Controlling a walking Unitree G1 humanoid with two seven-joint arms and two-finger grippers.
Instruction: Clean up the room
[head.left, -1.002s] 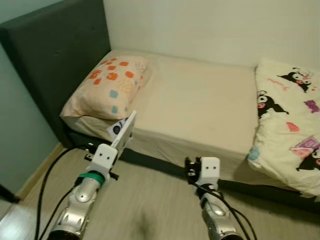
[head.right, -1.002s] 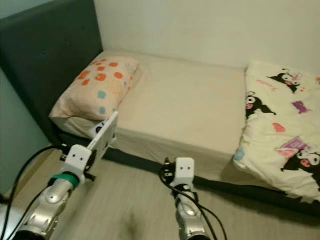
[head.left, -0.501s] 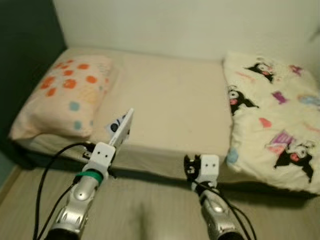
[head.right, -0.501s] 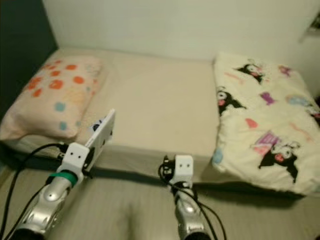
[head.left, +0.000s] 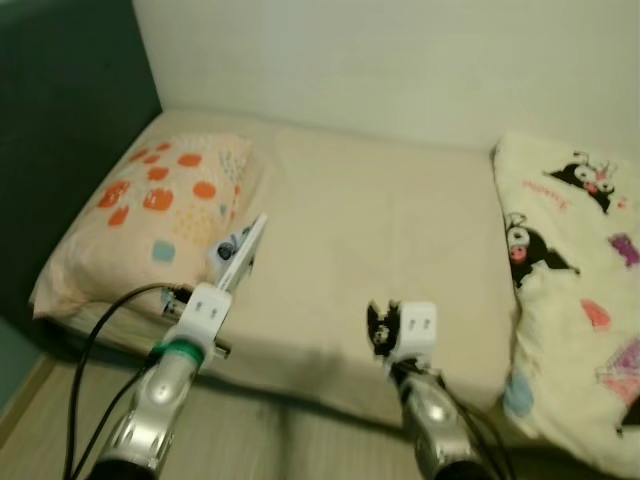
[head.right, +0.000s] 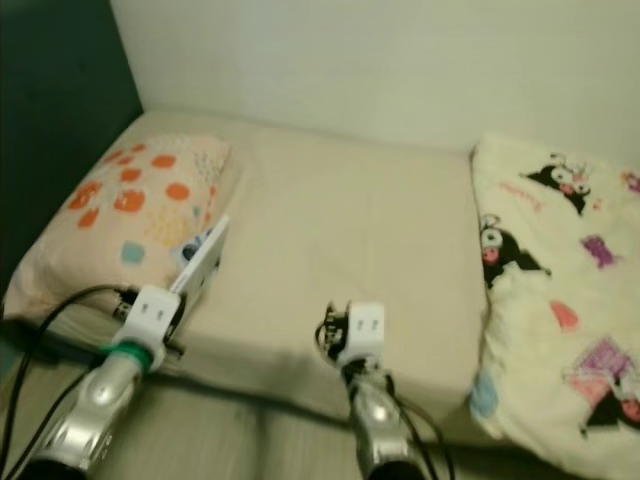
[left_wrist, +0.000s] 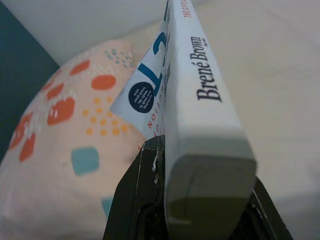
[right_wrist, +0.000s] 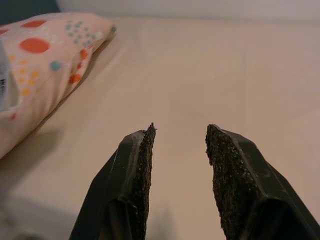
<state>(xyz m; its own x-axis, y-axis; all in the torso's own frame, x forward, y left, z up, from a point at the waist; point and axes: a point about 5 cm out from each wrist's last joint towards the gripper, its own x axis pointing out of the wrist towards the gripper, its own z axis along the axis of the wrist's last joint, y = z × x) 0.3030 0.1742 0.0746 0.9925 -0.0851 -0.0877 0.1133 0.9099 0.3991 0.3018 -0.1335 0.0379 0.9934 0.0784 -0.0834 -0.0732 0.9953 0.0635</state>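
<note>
One book (head.left: 240, 254) (spine up) in left hand (left_wrist: 200, 210) points bedward.

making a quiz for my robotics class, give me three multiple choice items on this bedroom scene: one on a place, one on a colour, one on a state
1. Where does the pillow lie?
A. on the floor
B. at the head of the bed, beside the dark headboard
C. on the blanket

2. What colour are the big spots on the pillow?
A. orange
B. purple
C. black

3. What state is the left pincer in?
A. open and empty
B. shut on a book
C. shut on the blanket

Answers: 1 B, the pillow sits on the mattress next to the headboard. 2 A, orange blots with some teal squares. 3 B, the left wrist view shows the book clamped between the black fingers; the right pincer is open.
</note>
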